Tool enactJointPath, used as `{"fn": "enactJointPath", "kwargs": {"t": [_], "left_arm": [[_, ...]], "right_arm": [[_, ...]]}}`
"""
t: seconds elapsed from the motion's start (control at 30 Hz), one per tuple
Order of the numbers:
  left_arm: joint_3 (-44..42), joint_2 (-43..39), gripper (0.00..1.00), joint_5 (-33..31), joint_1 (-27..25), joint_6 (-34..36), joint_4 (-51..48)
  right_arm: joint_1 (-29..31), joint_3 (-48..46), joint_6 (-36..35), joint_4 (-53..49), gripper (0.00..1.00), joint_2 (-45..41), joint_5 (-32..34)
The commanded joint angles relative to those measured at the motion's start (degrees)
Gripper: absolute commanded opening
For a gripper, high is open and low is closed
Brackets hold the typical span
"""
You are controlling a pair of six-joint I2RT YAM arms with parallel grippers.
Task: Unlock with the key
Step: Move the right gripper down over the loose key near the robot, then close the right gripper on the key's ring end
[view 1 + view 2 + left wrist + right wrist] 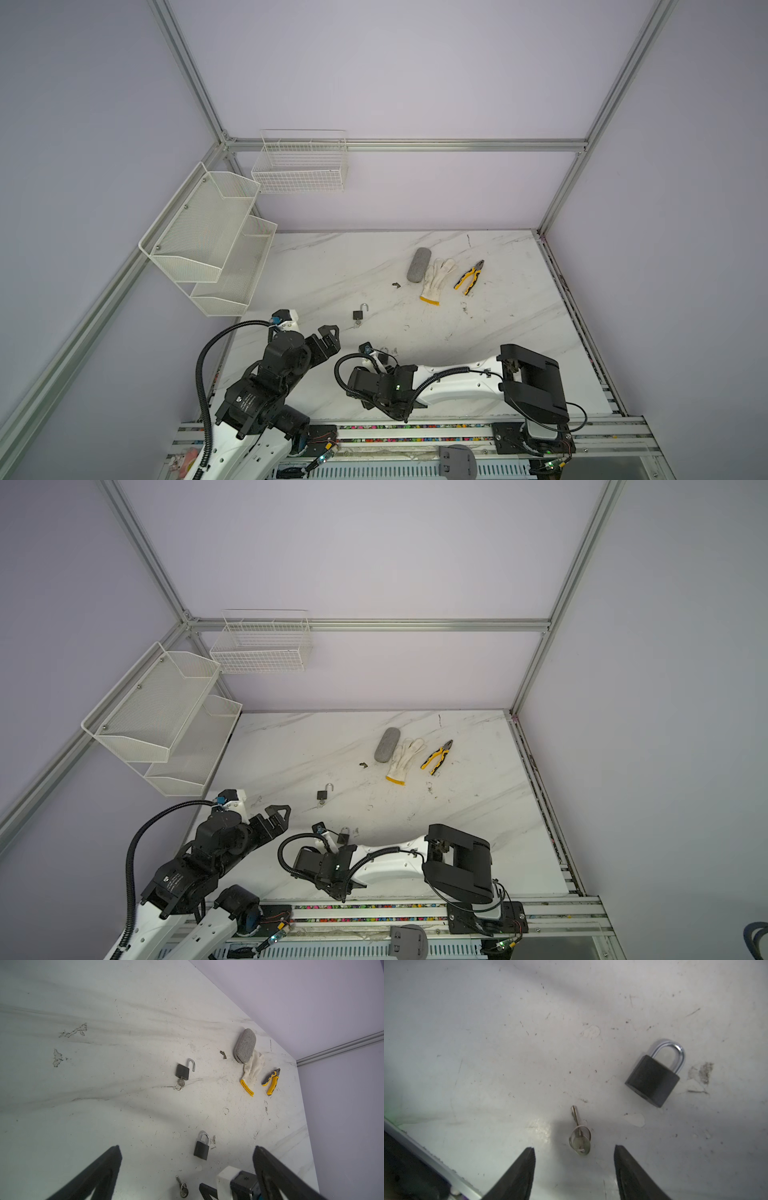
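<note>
One tabletop [519, 332]: hard, smooth and scuffed. A thin flat thing lying on it gives fingertips no edge to get under.
far clutter: a grey case [419, 265], a glove [436, 280] and pliers [469, 276] lie well apart from the work, at the far side.
left gripper [328, 336]: spread wide and empty, raised above the near left of the table and touching nothing.
right gripper [574, 1147]: low over the near middle, jaws parted and straddling the key's head. Neither pad [527, 1159] is on the metal yet, so nothing is held.
shut padlock [652, 1080]: lies flat just beside the key, shackle seated in the body. It is dense for its size and rigid, with dark matt flanks that should take a firm pinch. I judge it best held across the body's flat faces, leaving the keyway end clear.
open padlock [182, 1071]: farther out on the table, shackle swung free and its own key in the keyway, so it needs nothing.
loose key [580, 1136]: flat on the table between the right jaws, pointing roughly away from them. It is light, stiff, thin and slick, and likely to skate or flip under an uneven squeeze.
split ring [579, 1130]: threaded through the head, loose and springy. It could slip between pad and key and spoil the grip.
bow [582, 1146]: the widest flat part, so the place to pinch, face to face.
blade [575, 1113]: narrow and toothed. Keep it clear of the pads so its whole length can enter the lock.
</note>
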Motion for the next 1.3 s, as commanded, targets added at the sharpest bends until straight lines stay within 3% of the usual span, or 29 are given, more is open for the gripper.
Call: {"fn": "enactJointPath", "kwargs": {"t": [0.0, 0.5, 1.27], "left_arm": [[-2.2, -0.8, 1.0, -1.6, 0.3, -1.8, -0.1], [-2.5, -1.1, 1.0, -4.6, 0.3, -3.8, -1.7], [-3.4, 0.0, 1.0, -3.9, 0.3, -4.7, 0.4]], "right_arm": [[0.2, 1.9, -0.9, -3.3, 0.58, 1.8, 3.6], [0.3, 2.9, -3.0, -2.7, 0.4, 4.9, 3.5], [0.2, 1.8, -2.7, -3.3, 0.24, 3.4, 4.9]]}}
